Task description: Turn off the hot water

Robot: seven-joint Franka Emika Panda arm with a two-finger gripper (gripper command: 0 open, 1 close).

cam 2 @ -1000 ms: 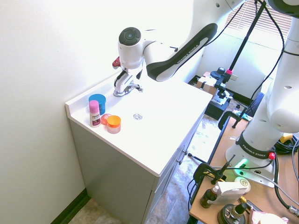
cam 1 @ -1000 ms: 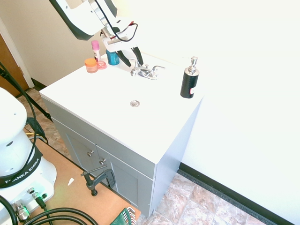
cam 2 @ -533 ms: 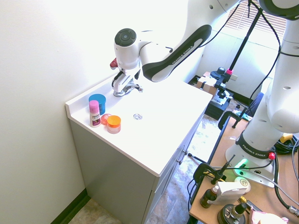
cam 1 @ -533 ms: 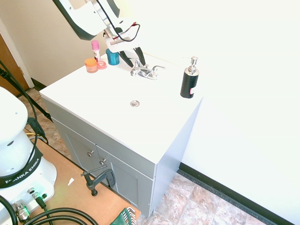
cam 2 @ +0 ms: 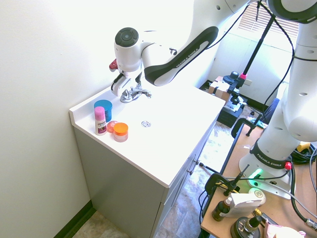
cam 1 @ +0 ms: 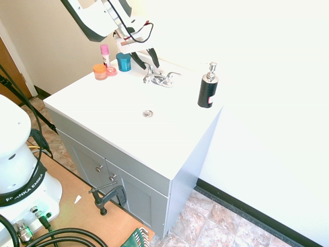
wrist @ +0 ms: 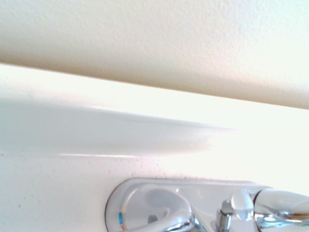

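White vanity point(cam 1: 103, 98), hot lever point(cam 1: 147, 78) pointing left

Glaring out the sink basin point(cam 1: 128, 98) in both exterior views — rim and bowl melting into white. Hiding part of the hot lever point(cam 1: 148, 78) behind the gripper point(cam 1: 147, 60). Cutting off the faucet point(wrist: 203, 212) at the wrist view's edge — spout unseen.

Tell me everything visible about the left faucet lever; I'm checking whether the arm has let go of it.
The left faucet lever is small, shiny chrome, mounted on the faucet's chrome base plate at the back of the white vanity top, beside the centre spout. The gripper hangs just above it, fingers open, apparently not touching. No water is visible.
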